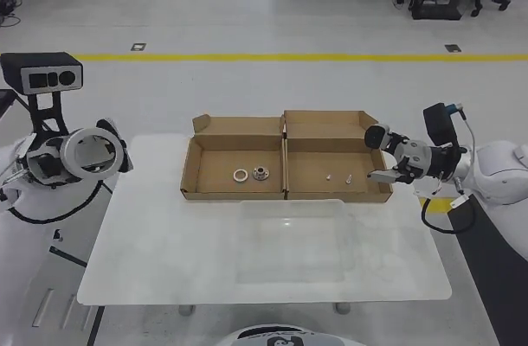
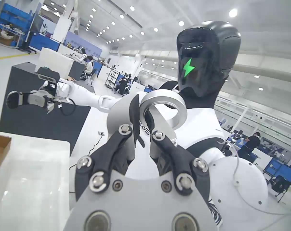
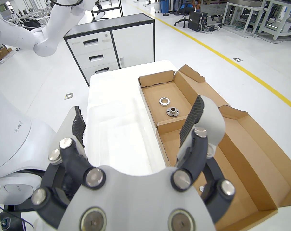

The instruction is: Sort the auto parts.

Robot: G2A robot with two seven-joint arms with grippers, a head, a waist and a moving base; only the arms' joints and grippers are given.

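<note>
Large metal ring (image 2: 178, 112), pinched by left gripper (image 2: 143, 111) off-table, probably bound for left cardboard box (image 1: 216, 173) beside smaller ring (image 1: 241, 175); right gripper (image 3: 138, 106) spread wide at right box (image 1: 312, 169), ready.

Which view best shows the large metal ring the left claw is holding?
The left wrist view: the large metal ring sits close up, its wall pinched by the left claw, one finger inside, one outside. The top view gives it small, from above, held just off the table's left edge.
</note>
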